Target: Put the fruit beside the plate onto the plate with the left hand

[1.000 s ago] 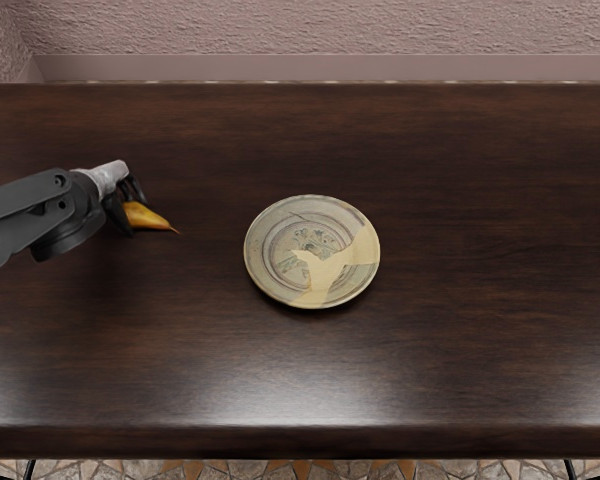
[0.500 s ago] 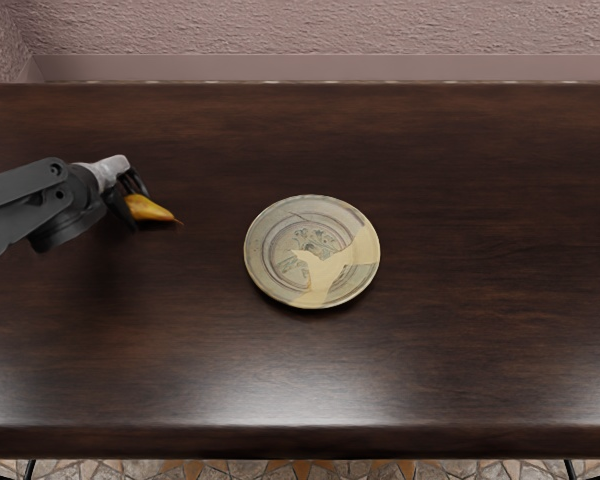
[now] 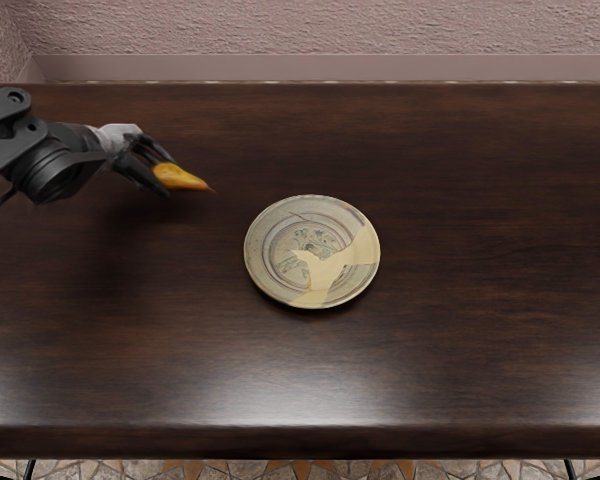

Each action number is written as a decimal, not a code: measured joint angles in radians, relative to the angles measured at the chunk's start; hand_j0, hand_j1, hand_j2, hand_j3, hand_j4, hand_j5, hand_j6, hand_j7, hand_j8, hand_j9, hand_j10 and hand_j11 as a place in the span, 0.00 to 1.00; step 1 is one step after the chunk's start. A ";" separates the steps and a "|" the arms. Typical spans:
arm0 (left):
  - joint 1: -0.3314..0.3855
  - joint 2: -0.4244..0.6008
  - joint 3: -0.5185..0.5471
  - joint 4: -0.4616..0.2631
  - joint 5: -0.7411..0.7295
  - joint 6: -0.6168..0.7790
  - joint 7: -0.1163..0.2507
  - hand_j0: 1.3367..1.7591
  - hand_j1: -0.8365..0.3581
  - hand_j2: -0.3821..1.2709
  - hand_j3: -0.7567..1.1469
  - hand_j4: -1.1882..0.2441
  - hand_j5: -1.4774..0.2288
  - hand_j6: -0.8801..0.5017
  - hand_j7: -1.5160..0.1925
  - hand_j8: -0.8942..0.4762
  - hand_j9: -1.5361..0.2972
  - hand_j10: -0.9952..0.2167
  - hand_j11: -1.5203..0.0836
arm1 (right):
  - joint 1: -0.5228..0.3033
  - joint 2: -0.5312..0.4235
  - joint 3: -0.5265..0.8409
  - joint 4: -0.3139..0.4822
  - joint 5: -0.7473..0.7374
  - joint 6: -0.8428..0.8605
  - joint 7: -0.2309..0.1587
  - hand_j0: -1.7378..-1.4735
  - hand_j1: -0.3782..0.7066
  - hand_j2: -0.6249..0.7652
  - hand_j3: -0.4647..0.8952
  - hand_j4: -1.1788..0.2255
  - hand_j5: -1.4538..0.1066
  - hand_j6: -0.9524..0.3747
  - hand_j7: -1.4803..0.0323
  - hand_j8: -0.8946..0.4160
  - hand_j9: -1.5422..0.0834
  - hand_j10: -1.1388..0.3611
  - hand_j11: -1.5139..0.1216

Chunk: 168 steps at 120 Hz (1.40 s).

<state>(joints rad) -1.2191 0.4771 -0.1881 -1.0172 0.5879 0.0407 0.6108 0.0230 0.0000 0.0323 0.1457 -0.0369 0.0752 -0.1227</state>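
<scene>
A round beige plate with a faded pattern lies near the middle of the dark wooden table. My left hand comes in from the left edge and is shut on a small orange-yellow fruit, whose pointed end sticks out to the right. The fruit hangs above the table, to the upper left of the plate and apart from it. The right arm is out of view.
The dark wooden table fills most of the view. A pinkish wall runs along its far edge. Tiled floor shows below the front edge.
My left hand has lifted the fruit off the table and carried it up and to the right, closer to the plate. The plate has not moved.
</scene>
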 joint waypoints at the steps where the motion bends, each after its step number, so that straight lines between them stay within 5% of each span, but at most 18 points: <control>1: -0.002 -0.001 -0.001 0.000 -0.005 0.000 0.000 0.76 0.43 0.38 0.40 0.41 0.37 0.29 0.39 0.21 0.37 0.29 0.41 | 0.000 0.000 0.000 0.000 0.000 0.000 0.000 0.30 0.03 0.45 0.34 0.84 0.93 0.72 0.98 0.68 0.95 0.76 0.93; 155: 0.003 -0.106 -0.165 -0.017 -0.230 -0.428 0.000 0.76 0.43 0.38 0.40 0.39 0.40 0.27 0.41 0.19 0.39 0.31 0.44 | 0.000 0.000 0.000 0.000 0.000 0.000 0.000 0.30 0.03 0.45 0.34 0.84 0.93 0.72 0.98 0.68 0.95 0.76 0.93; 168: 0.000 -0.106 -0.166 -0.016 -0.229 -0.429 0.000 0.76 0.60 0.33 0.40 0.53 0.55 0.38 0.56 0.34 0.53 0.47 0.60 | 0.000 0.000 0.000 0.000 0.000 0.000 0.000 0.30 0.03 0.45 0.34 0.84 0.93 0.72 0.98 0.68 0.95 0.76 0.93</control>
<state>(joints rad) -1.2195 0.3712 -0.3542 -1.0333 0.3590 -0.3881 0.6108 0.0230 0.0000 0.0322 0.1457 -0.0368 0.0752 -0.1227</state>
